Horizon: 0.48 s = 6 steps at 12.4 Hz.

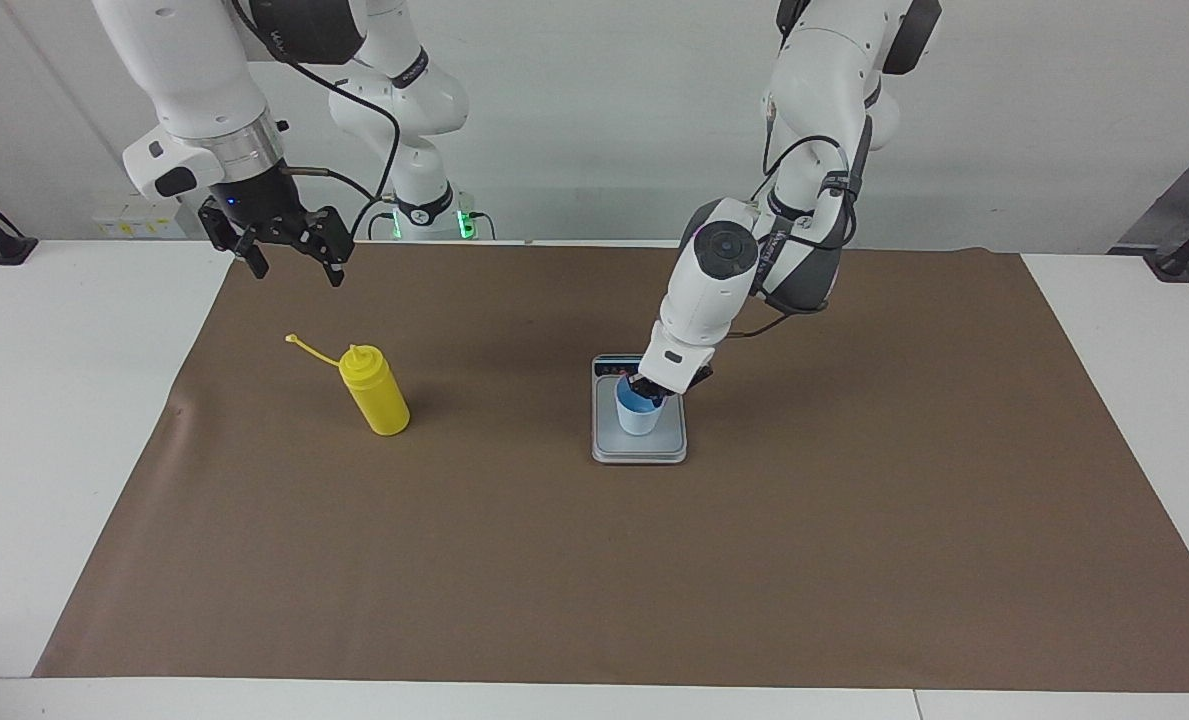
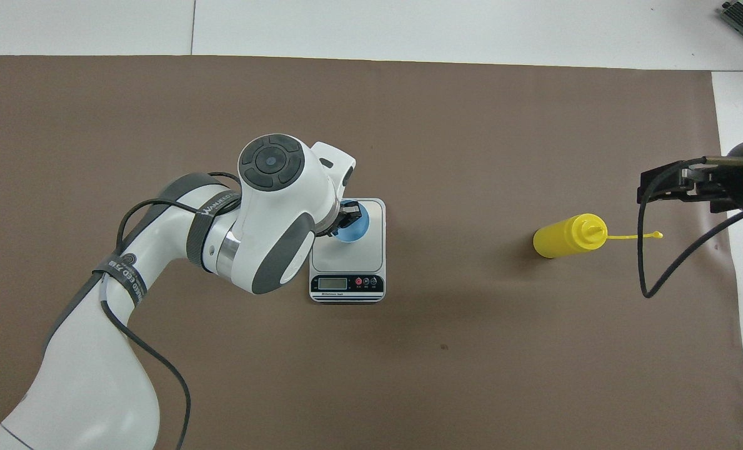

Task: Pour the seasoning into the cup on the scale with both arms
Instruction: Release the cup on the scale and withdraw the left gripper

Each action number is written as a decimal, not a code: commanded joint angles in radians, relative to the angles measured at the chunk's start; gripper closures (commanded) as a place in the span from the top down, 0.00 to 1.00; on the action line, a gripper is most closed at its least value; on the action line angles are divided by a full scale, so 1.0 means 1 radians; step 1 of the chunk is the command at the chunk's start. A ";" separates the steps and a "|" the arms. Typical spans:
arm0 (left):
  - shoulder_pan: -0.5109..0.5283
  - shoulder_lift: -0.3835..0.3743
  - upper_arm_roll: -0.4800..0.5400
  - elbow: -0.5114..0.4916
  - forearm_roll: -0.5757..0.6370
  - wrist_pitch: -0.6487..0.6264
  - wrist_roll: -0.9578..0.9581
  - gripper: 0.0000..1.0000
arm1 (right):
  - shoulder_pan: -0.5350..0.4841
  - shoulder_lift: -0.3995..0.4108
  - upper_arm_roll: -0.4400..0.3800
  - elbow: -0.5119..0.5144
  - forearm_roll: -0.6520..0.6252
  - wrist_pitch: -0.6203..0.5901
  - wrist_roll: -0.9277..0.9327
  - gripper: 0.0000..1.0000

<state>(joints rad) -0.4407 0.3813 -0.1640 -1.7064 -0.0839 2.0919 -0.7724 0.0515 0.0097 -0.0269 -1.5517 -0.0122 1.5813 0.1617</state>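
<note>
The light blue cup [image 1: 640, 411] stands upright on the grey digital scale [image 1: 639, 446], so the placing looks done or nearly so. The left gripper [image 1: 648, 390] is down at the cup's rim, and I cannot tell whether it grips the rim or has let go. Nothing shows inside the cup but its bright blue bottom [image 2: 351, 226], so I judge it empty; no pouring has begun.

The yellow squeeze bottle [image 1: 375, 390] of seasoning stands upright on the brown mat [image 1: 854, 560], well apart from the scale toward the right arm's end, below the right gripper [image 1: 289, 260] and untouched. Its cap [image 1: 292, 339] hangs off on its strap, leaving the nozzle bare. The right gripper hangs in the air with fingers spread wide and holds nothing.

Left to do, as I judge it: grasp the bottle, carry it over the cup, tip and squeeze
</note>
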 commanded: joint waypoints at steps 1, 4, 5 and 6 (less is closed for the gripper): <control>-0.012 -0.022 0.015 -0.024 -0.002 -0.004 0.001 1.00 | -0.005 -0.011 -0.001 -0.016 0.017 0.054 -0.016 1.00; 0.013 -0.079 0.026 -0.018 0.000 -0.012 0.033 1.00 | -0.037 -0.005 -0.004 -0.016 0.021 0.075 0.112 1.00; 0.040 -0.111 0.026 -0.018 0.000 -0.030 0.068 1.00 | -0.053 -0.001 -0.004 -0.018 0.037 0.074 0.165 1.00; 0.065 -0.142 0.026 -0.018 0.000 -0.059 0.105 1.00 | -0.068 0.009 -0.005 -0.022 0.063 0.069 0.220 1.00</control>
<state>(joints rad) -0.4182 0.3209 -0.1403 -1.6999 -0.0837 2.0830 -0.7297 0.0185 0.0121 -0.0356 -1.5546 0.0027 1.6342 0.3018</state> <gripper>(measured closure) 0.106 0.000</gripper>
